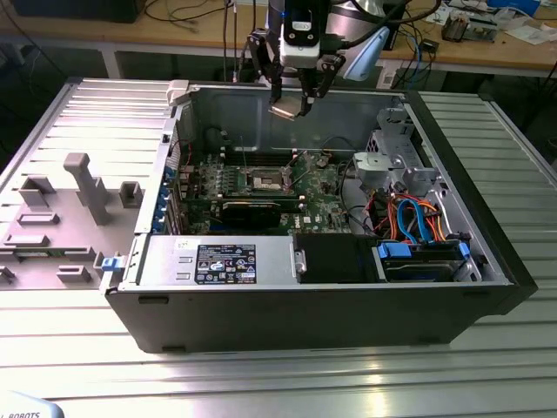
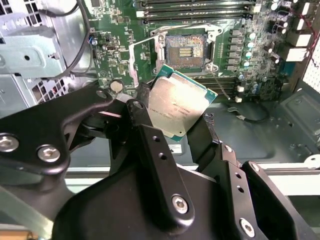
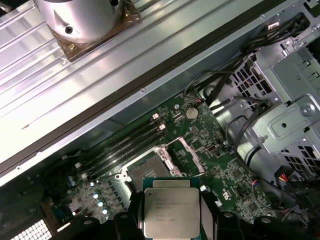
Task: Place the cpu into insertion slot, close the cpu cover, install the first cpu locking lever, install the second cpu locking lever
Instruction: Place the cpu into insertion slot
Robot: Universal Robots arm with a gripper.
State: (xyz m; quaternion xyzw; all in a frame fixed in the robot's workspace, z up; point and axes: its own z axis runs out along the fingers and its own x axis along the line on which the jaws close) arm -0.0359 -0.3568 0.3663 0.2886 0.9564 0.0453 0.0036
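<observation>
While the gripper (image 1: 291, 106) hovers above the open computer case (image 1: 305, 309), its fingers are clamped on the cpu (image 2: 181, 106), pinching opposite edges with the metal top showing. Well below the hand sits the insertion slot (image 2: 186, 50), bare, with the cpu cover (image 3: 181, 150) flipped up beside it. Nothing is seated yet, I'd judge: placing, covering and both locking steps remain. There's open air under the hand, though memory slots (image 2: 200, 9) and case walls crowd the socket.

Arm (image 1: 305, 22) upright overhead, claw (image 1: 291, 106) pointing down, fingers (image 2: 150, 140) pinching the cpu (image 2: 181, 102) edges.
</observation>
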